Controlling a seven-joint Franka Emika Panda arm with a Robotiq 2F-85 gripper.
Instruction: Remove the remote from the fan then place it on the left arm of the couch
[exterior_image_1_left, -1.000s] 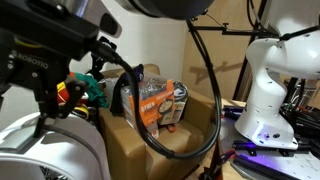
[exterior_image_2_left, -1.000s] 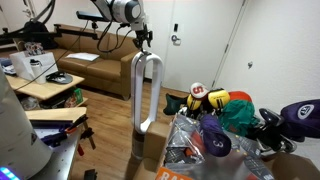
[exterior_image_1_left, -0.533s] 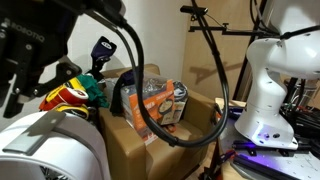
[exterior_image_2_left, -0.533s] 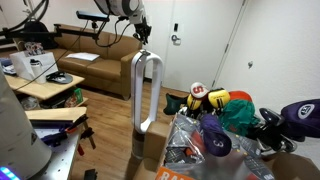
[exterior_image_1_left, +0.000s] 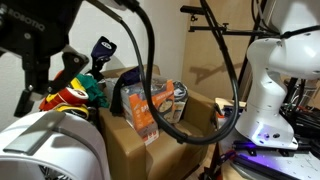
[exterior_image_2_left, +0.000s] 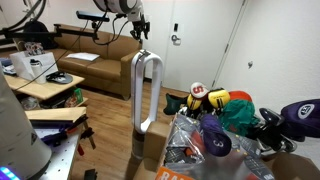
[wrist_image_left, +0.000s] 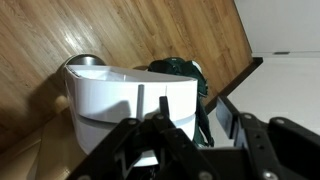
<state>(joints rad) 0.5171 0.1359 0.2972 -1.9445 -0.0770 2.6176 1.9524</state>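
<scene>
One white fan (exterior_image_2_left: 137, 90) stands upright on the wooden floor (exterior_image_2_left: 105, 125), in front of the one brown couch (exterior_image_2_left: 95, 62); the remote is too small to make out in any view. The single arm (exterior_image_2_left: 122, 8) comes in high, and its claw (exterior_image_2_left: 141, 32) hangs at a slant just above the fan's top ring. The claw is about half open and not pinching anything.

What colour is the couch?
Tan-brown, plain with no pattern. The couch shows best in an exterior view.
</scene>
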